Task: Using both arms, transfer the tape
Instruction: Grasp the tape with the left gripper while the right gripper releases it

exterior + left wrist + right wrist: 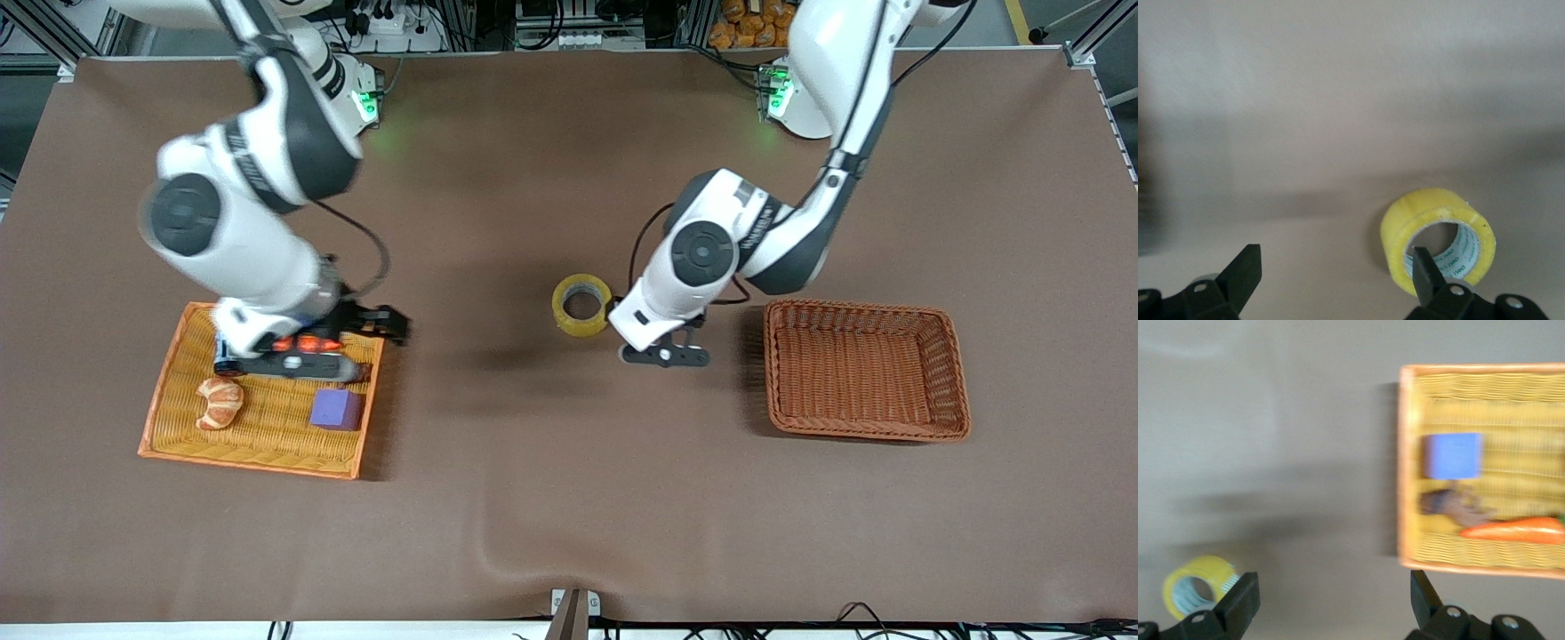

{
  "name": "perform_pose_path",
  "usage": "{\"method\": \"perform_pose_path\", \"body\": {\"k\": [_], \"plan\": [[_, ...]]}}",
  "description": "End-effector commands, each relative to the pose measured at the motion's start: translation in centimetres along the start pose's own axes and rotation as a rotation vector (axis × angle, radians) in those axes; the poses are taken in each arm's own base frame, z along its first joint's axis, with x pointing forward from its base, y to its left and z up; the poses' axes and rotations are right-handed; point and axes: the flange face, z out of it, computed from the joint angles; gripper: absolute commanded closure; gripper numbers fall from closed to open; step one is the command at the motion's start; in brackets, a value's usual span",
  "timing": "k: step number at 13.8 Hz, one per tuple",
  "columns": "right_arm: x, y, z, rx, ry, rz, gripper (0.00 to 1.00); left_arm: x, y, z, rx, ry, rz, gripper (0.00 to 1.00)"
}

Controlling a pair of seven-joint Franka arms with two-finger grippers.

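The tape [582, 305], a yellowish roll with a grey core, lies on the brown table near its middle. My left gripper [667, 356] is open and empty, well above the table just beside the tape, between the tape and the brown basket. In the left wrist view the tape [1438, 239] sits by one of the fingertips [1426, 270] of the open left gripper [1336, 277]. My right gripper [384, 324] is open and empty over the edge of the yellow tray [169, 418]. In the right wrist view the right gripper [1331, 600] is open, with the tape [1197, 588] farther off.
The yellow tray holds a croissant [220, 402], a purple cube [336, 409], an orange carrot [1518, 530] and a dark object [1451, 507]. An empty brown wicker basket [867, 369] stands toward the left arm's end of the table.
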Motion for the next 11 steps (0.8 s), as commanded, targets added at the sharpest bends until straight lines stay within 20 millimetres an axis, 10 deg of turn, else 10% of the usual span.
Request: {"method": "perform_pose_path", "body": {"k": [1, 7, 11], "plan": [[-2.1, 6.6, -4.7, -0.027, -0.02, -0.065, 0.0, -2.0, 3.5, 2.8, -0.019, 0.015, -0.023, 0.0], [-4.0, 20.3, -12.0, -0.038, -0.037, -0.176, 0.0, -4.5, 4.7, 9.0, 0.009, 0.057, 0.012, 0.0], [-4.6, 23.3, -12.9, -0.037, -0.075, -0.133, 0.0, -4.9, 4.9, 9.7, 0.014, 0.049, -0.001, 0.14]]}}
